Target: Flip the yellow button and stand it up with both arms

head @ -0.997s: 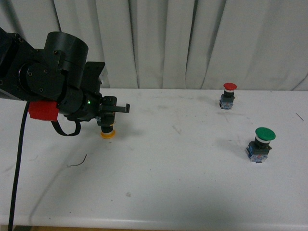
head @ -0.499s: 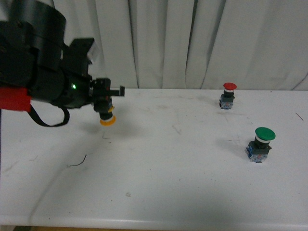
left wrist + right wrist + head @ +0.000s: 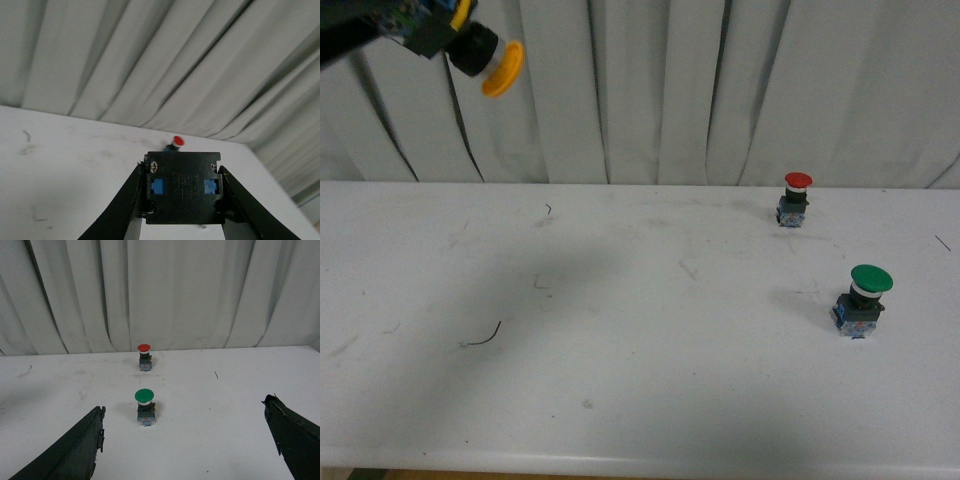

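Observation:
The yellow button (image 3: 490,60) hangs high at the top left of the front view, tilted, its yellow cap pointing right and down, far above the white table (image 3: 620,330). My left gripper (image 3: 182,192) is shut on it; in the left wrist view its black body with blue contact block (image 3: 183,187) sits clamped between the two fingers. Only a bit of the left arm shows at the front view's top left corner. My right gripper (image 3: 185,440) is open and empty, its fingers (image 3: 75,450) spread wide above the table. It does not show in the front view.
A red-capped button (image 3: 795,198) stands at the back right of the table, also in the right wrist view (image 3: 144,356) and left wrist view (image 3: 177,142). A larger green-capped button (image 3: 863,300) stands nearer on the right, also in the right wrist view (image 3: 145,406). White curtain behind.
My left arm has lifted the yellow button from just above the table up to the top left corner, and the button has tilted. The arm has mostly left the front view.

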### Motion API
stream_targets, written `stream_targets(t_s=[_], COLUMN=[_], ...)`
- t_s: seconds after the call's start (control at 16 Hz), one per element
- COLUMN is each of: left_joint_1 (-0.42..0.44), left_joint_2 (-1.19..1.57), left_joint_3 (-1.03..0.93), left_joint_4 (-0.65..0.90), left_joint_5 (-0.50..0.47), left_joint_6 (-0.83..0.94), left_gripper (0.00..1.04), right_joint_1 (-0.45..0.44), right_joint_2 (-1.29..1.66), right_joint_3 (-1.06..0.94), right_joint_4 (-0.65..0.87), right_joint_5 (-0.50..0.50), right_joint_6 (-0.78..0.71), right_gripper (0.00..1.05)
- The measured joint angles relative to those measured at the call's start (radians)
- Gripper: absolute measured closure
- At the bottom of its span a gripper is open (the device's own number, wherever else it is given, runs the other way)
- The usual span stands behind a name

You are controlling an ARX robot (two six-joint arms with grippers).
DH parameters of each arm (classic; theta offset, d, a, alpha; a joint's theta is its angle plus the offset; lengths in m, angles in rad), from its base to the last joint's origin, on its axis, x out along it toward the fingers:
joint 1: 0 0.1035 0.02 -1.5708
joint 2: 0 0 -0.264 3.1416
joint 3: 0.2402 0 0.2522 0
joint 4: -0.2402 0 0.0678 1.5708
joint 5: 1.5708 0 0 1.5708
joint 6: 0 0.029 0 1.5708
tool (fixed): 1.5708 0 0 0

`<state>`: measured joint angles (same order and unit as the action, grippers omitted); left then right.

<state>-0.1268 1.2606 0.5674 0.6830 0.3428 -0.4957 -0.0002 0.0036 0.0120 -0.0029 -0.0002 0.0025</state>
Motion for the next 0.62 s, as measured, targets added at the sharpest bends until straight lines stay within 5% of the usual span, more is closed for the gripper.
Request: stream_targets(t_s=[0.5, 0.62], left_joint_1=[-0.118, -0.12], left_joint_2=[0.08, 0.112], left_joint_3=[-0.279, -0.315], left_joint_4=[0.591, 0.604], left_joint_5=[0.117, 0.137], left_joint_6=[-0.347, -0.404], left_gripper=[0.69, 0.69], right_joint_1=[0.0, 0.0], right_joint_2=[0.0, 0.0], right_joint_3=[0.0, 0.0], right_joint_4=[0.0, 0.0], right_joint_5=[0.0, 0.0], right_joint_6=[0.0, 0.0], right_gripper=[0.06, 0.06])
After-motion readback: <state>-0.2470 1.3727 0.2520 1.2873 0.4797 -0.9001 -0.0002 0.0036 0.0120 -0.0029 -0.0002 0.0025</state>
